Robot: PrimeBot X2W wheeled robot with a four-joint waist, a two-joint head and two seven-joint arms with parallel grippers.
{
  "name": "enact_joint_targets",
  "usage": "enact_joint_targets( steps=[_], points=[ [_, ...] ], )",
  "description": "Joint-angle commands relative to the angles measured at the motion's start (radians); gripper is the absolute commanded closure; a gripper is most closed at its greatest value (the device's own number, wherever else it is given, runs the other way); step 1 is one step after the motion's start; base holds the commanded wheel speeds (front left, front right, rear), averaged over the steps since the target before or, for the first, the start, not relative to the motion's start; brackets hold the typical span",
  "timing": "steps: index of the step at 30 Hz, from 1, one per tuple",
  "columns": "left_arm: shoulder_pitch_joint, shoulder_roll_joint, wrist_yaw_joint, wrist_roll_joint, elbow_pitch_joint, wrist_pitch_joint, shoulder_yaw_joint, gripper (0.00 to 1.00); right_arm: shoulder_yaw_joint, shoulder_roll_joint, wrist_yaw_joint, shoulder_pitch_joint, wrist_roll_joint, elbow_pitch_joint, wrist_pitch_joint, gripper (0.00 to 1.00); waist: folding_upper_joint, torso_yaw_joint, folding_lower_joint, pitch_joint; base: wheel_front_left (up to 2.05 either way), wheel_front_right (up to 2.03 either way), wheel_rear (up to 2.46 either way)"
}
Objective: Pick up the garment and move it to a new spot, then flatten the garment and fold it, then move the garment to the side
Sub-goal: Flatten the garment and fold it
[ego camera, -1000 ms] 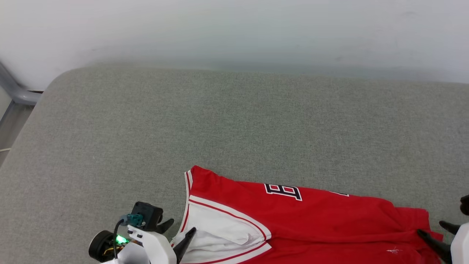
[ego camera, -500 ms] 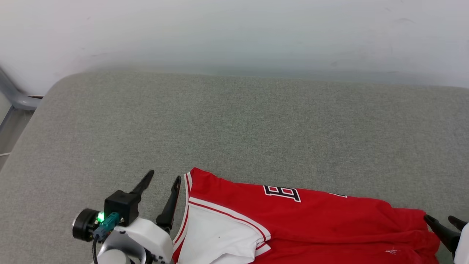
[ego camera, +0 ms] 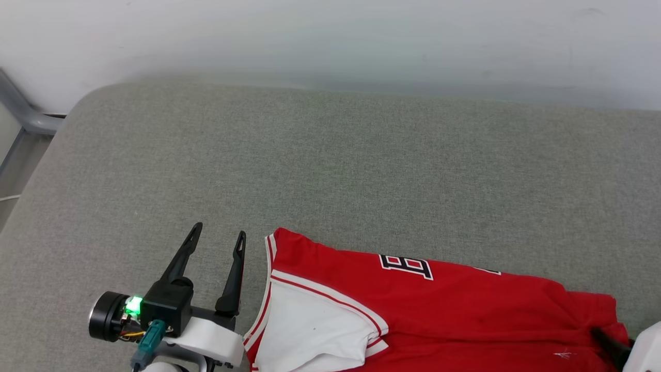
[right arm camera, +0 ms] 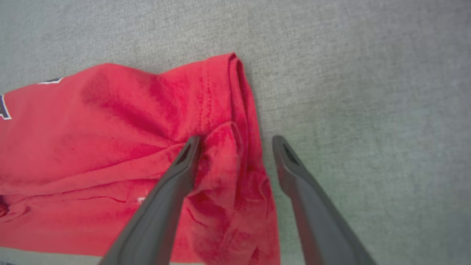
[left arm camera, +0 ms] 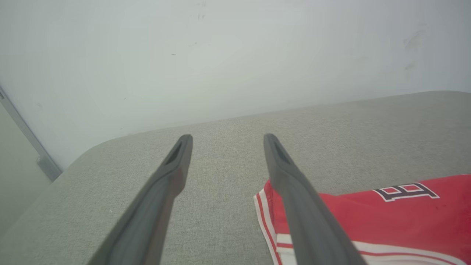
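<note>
The garment lies on the grey padded surface, red with a white sleeve at its left end and part of a black, white-outlined print at its far edge. My left gripper stands open just left of the garment's striped trim, touching no cloth. The left wrist view has its fingers apart over bare padding, the garment to their right. My right gripper is open astride the garment's rumpled right edge, with loose cloth between the fingers. One dark finger of it lies on the red cloth.
The grey padded surface stretches far beyond the garment to a white wall. Its rounded corner and a grey metal rail are at the far left. Bare padding lies right of the garment.
My left gripper has come away from the white sleeve and swung up to point forward, open, left of the garment. The right gripper sank lower at the garment's right edge. The camera shifted slightly.
</note>
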Motion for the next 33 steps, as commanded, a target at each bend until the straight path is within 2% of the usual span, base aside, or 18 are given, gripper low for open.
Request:
enact_joint_targets(
  steps=[1,8,14,25,26,27,28,33],
  points=[
    [0.013,-0.013,-0.021,0.018,0.004,-0.007,0.024,0.0,-0.006,0.017,-0.001,-0.015,-0.006,0.008,0.005,0.0,-0.0001,0.003,-0.0001,0.006,0.0,0.0,0.0],
    [0.031,-0.074,-0.104,0.081,0.025,-0.007,0.108,0.0,-0.008,0.051,-0.001,-0.025,-0.011,0.077,-0.003,0.0,-0.0001,0.007,-0.0001,0.022,0.0,0.0,0.0],
    [0.032,-0.119,-0.159,0.122,0.035,-0.007,0.16,0.0,0.039,0.062,0.0,-0.032,0.002,0.131,-0.009,0.0,-0.0001,0.011,-0.0001,0.028,0.0,0.0,0.0],
    [0.054,-0.171,-0.226,0.175,0.059,-0.007,0.227,0.0,0.158,0.07,0.005,-0.039,0.077,0.16,-0.038,0.0,-0.0001,0.011,-0.0001,0.007,0.0,0.0,0.0],
    [0.055,-0.175,-0.229,0.178,0.062,-0.007,0.231,0.0,0.164,0.069,0.005,-0.039,0.08,0.166,-0.041,0.5,-0.0001,0.012,-0.0001,0.005,0.0,0.0,0.0],
    [0.057,-0.179,-0.236,0.182,0.065,-0.007,0.234,0.0,0.17,0.064,0.005,-0.038,0.081,0.173,-0.05,0.8,-0.0001,0.012,-0.0001,0.004,0.0,0.0,0.0],
    [0.058,-0.181,-0.239,0.185,0.068,-0.007,0.238,0.0,0.174,0.058,0.005,-0.038,0.083,0.178,-0.06,1.0,-0.0001,0.012,-0.0001,0.002,0.0,0.0,0.0],
    [0.062,-0.191,-0.257,0.2,0.074,-0.007,0.257,0.0,0.175,0.018,-0.001,-0.04,0.08,0.208,-0.108,1.0,-0.0001,0.009,-0.0001,0.0,0.0,0.0,0.0]
  ],
)
